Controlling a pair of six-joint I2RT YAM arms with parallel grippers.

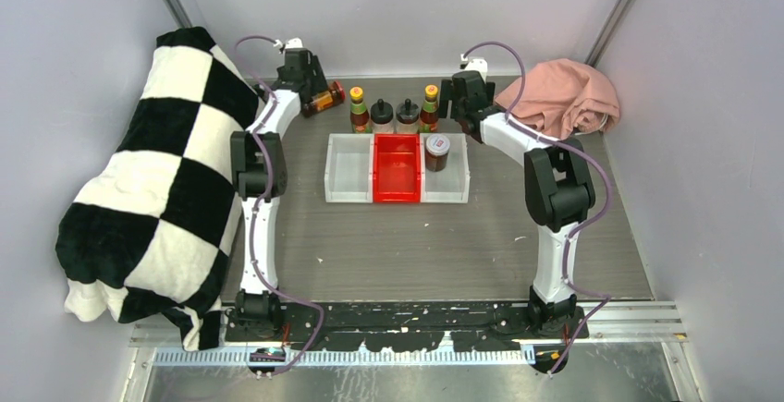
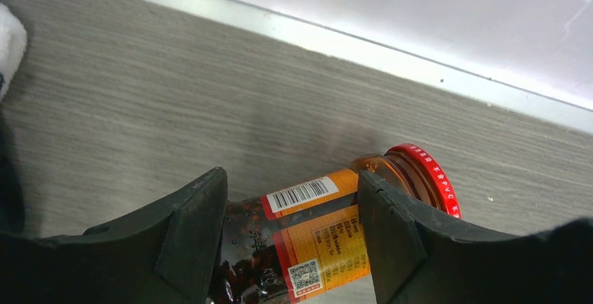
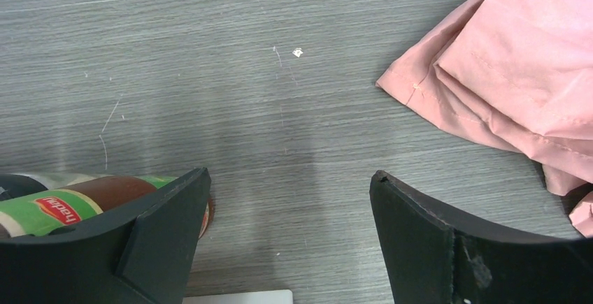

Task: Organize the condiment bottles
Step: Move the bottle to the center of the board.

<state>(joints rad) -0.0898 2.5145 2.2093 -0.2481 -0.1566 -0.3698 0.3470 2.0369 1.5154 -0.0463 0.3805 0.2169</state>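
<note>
My left gripper (image 1: pixel 314 92) is at the back left, shut on an orange-labelled, red-lidded dark jar (image 1: pixel 325 99) that lies tilted on its side. In the left wrist view the gripper (image 2: pixel 290 182) has a finger on each side of the jar (image 2: pixel 318 237). Two yellow-capped red sauce bottles (image 1: pixel 359 111) (image 1: pixel 430 106) and two black-lidded shakers (image 1: pixel 382 115) (image 1: pixel 407 115) stand in a row behind the bins. A white-lidded dark jar (image 1: pixel 437 152) stands in the right white bin (image 1: pixel 458 180). My right gripper (image 1: pixel 455 97) is open and empty just right of the row. In the right wrist view (image 3: pixel 290 178) a green-labelled bottle (image 3: pixel 63 206) shows beside its left finger.
A red bin (image 1: pixel 398 169) sits between two white bins, the left one (image 1: pixel 349 169) holding nothing. A black-and-white checkered blanket (image 1: pixel 157 180) covers the left side. A pink cloth (image 1: pixel 564 97) lies at the back right, close to my right gripper, and shows in the right wrist view (image 3: pixel 503 73).
</note>
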